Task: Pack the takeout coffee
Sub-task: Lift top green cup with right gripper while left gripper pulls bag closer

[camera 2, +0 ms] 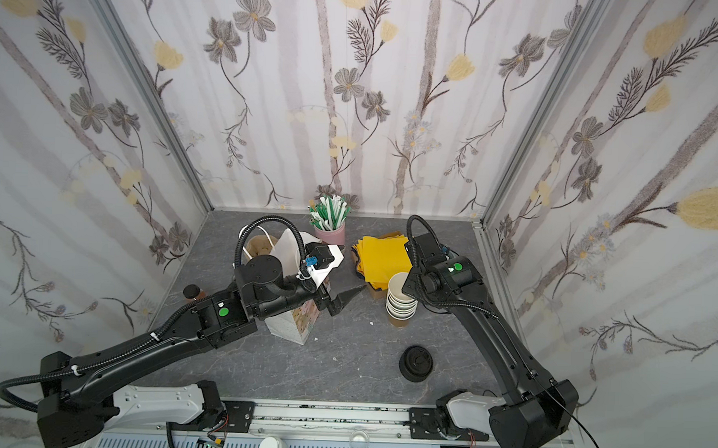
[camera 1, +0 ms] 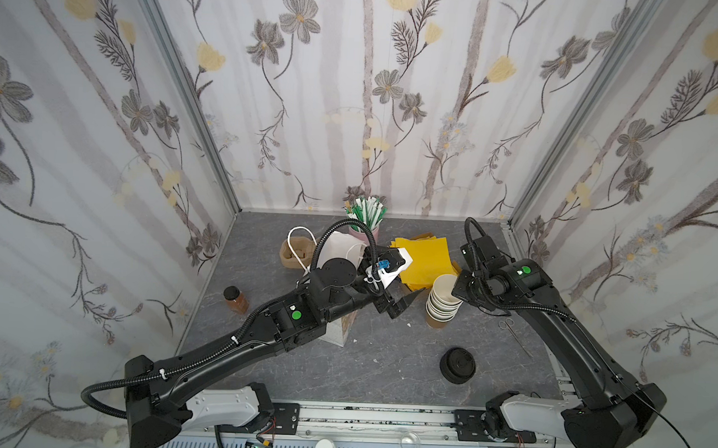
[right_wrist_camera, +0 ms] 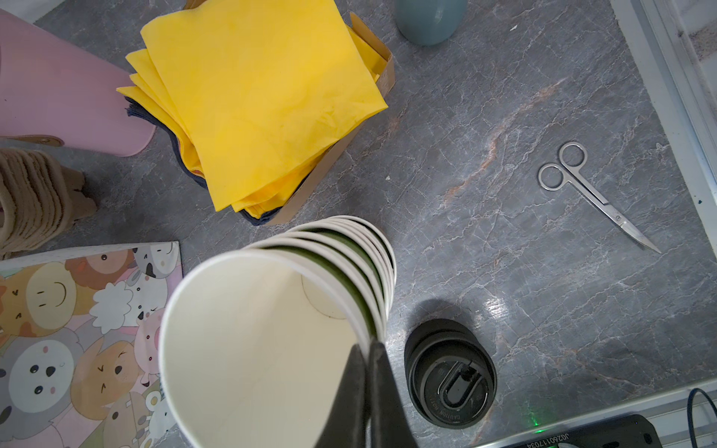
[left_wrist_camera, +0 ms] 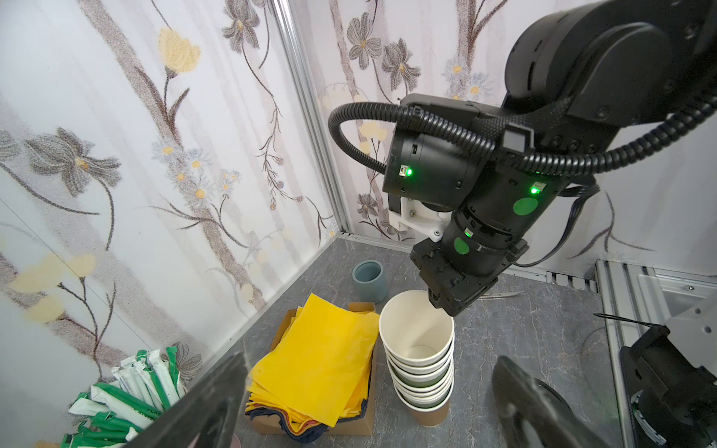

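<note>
My right gripper point(right_wrist_camera: 366, 351) is pressed together on the rim of the top cup point(right_wrist_camera: 252, 349), one finger inside the white mouth and one outside, on the side nearest the pile of black lids point(right_wrist_camera: 452, 376). That cup is lidless and nested at the top of the stack of cups point(camera 1: 441, 307), right of mid-table in both top views. Its mouth faces up and its long axis is close to vertical. From these angles I cannot tell whether it is fully seated in the cup below. The stack's foot stands just beside the cardboard tray of yellow napkins point(left_wrist_camera: 322, 357) on the far side, and the lids sit near it on the close side. Bare grey table point(camera 1: 384, 359) opens to the right as far as the scissors point(right_wrist_camera: 593, 194), which lie near the right-hand rail. More bare table runs forward past the lids. My left gripper point(camera 1: 404, 302) hangs spread wide and empty between the cartoon-printed paper bag point(right_wrist_camera: 77, 329) and the stack, apart from both.
</note>
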`<state>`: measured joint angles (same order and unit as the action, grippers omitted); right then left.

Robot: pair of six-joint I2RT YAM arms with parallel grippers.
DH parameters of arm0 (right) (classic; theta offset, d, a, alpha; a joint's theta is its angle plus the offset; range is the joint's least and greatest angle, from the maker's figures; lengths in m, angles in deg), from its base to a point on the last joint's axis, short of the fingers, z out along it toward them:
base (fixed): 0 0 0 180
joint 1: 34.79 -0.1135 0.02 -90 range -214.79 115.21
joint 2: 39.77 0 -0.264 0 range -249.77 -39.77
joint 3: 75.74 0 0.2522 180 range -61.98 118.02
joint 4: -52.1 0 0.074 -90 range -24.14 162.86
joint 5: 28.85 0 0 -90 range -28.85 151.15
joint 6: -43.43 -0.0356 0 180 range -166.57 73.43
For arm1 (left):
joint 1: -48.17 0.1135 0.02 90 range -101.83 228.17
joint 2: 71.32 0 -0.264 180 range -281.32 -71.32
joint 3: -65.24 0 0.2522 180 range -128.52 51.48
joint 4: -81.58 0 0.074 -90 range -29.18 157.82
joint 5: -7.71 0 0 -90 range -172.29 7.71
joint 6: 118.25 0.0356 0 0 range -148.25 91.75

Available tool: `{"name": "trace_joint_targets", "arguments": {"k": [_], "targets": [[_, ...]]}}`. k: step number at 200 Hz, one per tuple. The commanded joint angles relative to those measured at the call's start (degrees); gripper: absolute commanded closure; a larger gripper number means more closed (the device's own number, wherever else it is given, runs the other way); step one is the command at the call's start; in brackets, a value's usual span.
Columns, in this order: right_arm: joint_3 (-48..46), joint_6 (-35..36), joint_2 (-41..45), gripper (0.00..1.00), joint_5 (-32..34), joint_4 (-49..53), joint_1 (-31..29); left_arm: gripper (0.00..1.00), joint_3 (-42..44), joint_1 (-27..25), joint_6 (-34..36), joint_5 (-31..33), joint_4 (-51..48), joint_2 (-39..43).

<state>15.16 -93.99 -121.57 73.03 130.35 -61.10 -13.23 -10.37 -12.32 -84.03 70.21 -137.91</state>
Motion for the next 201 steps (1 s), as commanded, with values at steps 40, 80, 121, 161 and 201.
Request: {"name": "trace_joint_targets", "arguments": {"k": [40, 80, 121, 161, 201], "targets": [[0.2, -3.3, 3.6, 0.98, -1.7, -2.4, 0.7, 0.00, 0.6, 0.0, 1.4, -0.2, 1.5, -0.3], [2.3, -5.0, 5.6, 1.00, -1.1, -0.9, 1.0, 0.00, 0.8, 0.1, 1.8, -0.4, 1.5, -0.3], [8.5, -5.2, 7.7, 1.00, 0.0, 4.1, 1.0, 0.00, 1.1, 0.0, 2.0, -0.4, 1.6, -0.1], [15.4, 0.2, 9.2, 1.00, -1.4, 6.3, 0.0, 0.00, 2.0, 0.0, 0.8, 0.6, 1.8, 1.4], [16.5, 2.4, 8.9, 1.00, -3.0, 7.5, -6.5, 0.00, 3.8, 0.0, -2.6, 6.3, 2.9, 5.4]]}}
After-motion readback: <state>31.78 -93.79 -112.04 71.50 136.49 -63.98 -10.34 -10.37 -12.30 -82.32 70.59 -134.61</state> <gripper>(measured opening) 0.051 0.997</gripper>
